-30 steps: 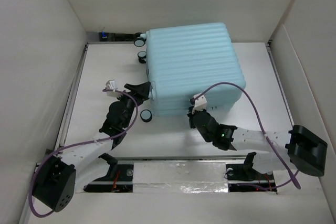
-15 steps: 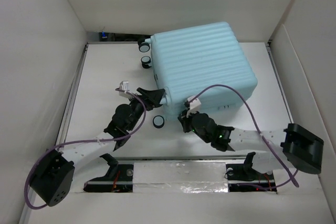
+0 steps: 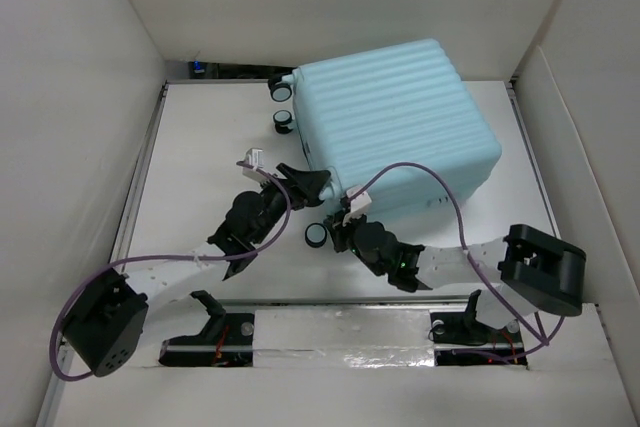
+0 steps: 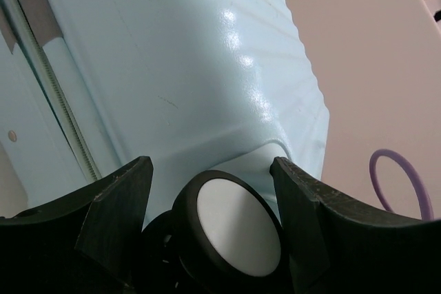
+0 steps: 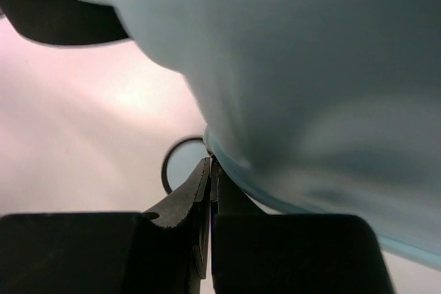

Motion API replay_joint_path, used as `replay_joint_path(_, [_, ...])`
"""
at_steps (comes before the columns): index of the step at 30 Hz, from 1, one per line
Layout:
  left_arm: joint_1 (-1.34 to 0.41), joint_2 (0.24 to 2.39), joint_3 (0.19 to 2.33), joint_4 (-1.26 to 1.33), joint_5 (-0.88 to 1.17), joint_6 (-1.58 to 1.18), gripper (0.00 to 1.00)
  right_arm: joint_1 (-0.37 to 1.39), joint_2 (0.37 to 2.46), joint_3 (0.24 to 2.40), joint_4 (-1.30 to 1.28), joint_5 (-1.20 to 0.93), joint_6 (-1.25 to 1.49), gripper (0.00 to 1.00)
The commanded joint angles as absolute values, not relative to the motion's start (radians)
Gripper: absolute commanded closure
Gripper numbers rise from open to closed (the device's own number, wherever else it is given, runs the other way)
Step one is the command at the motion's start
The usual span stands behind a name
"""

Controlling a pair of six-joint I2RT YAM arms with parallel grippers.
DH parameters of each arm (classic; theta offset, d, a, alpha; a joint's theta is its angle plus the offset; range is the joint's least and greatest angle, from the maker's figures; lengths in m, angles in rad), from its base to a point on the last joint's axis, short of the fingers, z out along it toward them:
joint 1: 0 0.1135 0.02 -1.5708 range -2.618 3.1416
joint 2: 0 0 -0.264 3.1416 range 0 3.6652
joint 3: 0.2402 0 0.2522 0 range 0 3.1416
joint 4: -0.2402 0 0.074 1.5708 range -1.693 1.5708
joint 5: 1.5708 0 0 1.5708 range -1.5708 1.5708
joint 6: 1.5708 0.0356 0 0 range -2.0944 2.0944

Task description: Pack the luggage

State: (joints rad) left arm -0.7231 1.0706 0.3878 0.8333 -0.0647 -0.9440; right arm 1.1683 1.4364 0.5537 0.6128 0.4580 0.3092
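While luggage (image 3: pixel 400 117) lies closed, directly ahead of both tools: left gripper (image 4: pixel 210 170) spread wide, corner wheel (image 4: pixel 238 225) between jaws; right gripper (image 5: pixel 209 166) clenched empty, tips against shell edge beside second wheel (image 5: pixel 180 163).

A robot test cell in a laboratory is shown. A white table (image 3: pixel 200 137) is enclosed by plain white panels (image 3: pixel 80 77). A left arm (image 3: pixel 165 277) and a right arm (image 3: pixel 455 262) are bolted on a taped mounting strip (image 3: pixel 340 332) at its near edge, and purple cables (image 3: pixel 405 165) are left exposed.
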Motion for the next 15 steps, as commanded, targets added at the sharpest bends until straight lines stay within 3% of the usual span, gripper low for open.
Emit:
replay_joint_path(1, [-0.909, 1.129, 0.528, 0.959, 0.195, -1.016, 1.00, 1.226, 1.560, 0.569, 0.983, 0.333, 0.347, 1.00])
replay_joint_path(5, [-0.920, 1.118, 0.535, 0.895, 0.158, -0.994, 0.96, 1.268, 1.549, 0.536, 1.037, 0.421, 0.373, 1.00])
replay_joint_path(7, [-0.887, 1.054, 0.549, 0.829, 0.103, -0.918, 0.74, 1.319, 1.464, 0.460, 1.010, 0.515, 0.379, 1.00])
replay_joint_path(8, [-0.878, 1.030, 0.560, 0.734, 0.075, -0.881, 0.48, 1.333, 1.430, 0.433, 0.962, 0.538, 0.399, 1.00])
replay_joint_path(11, [-0.830, 0.936, 0.613, 0.530, -0.095, -0.754, 0.20, 1.355, 1.280, 0.339, 0.828, 0.569, 0.461, 1.00])
replay_joint_path(15, [-0.660, 0.874, 0.647, 0.425, -0.166, -0.719, 0.11, 1.367, 1.125, 0.279, 0.701, 0.568, 0.500, 1.00])
